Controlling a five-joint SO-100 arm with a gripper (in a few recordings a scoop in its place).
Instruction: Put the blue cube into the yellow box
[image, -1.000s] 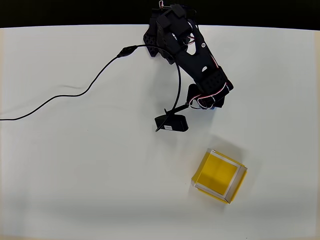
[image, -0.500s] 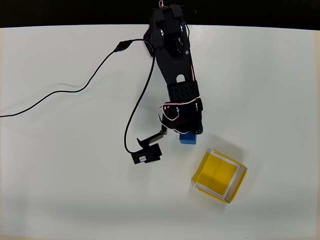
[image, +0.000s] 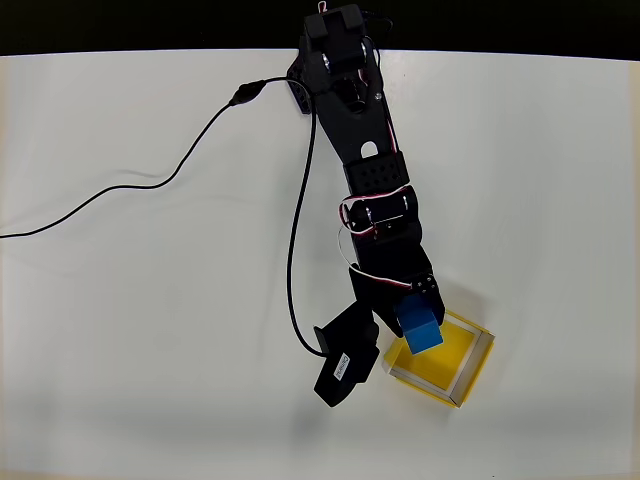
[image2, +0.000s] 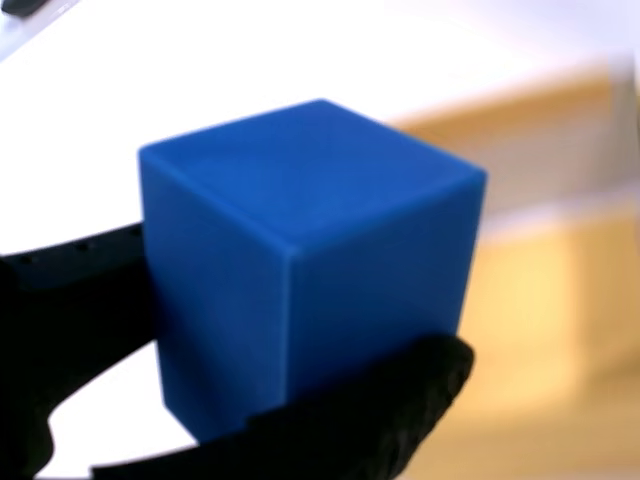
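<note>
Blue cube placement is the step in hand. Overhead view: the cube sits in the lower right of the frame, clamped in the gripper at the end of the black arm, which reaches down from the top centre. The cube overlaps the upper-left wall of the yellow box, so it appears to hang above the box's edge rather than its middle. To do this step well, carry the cube further toward the lower right until it is over the bare yellow floor, lower it between the walls, and only then part the jaws; a release at the present spot risks the cube catching the rim and tipping outside. A black cable trails across the white table to the left, well apart from the box.

Wrist view: the cube occupies the centre, held between dark fingers at the lower edge. A blurred yellow area lies to the right.

Count: one blue cube, one yellow box, one gripper, one cable.
</note>
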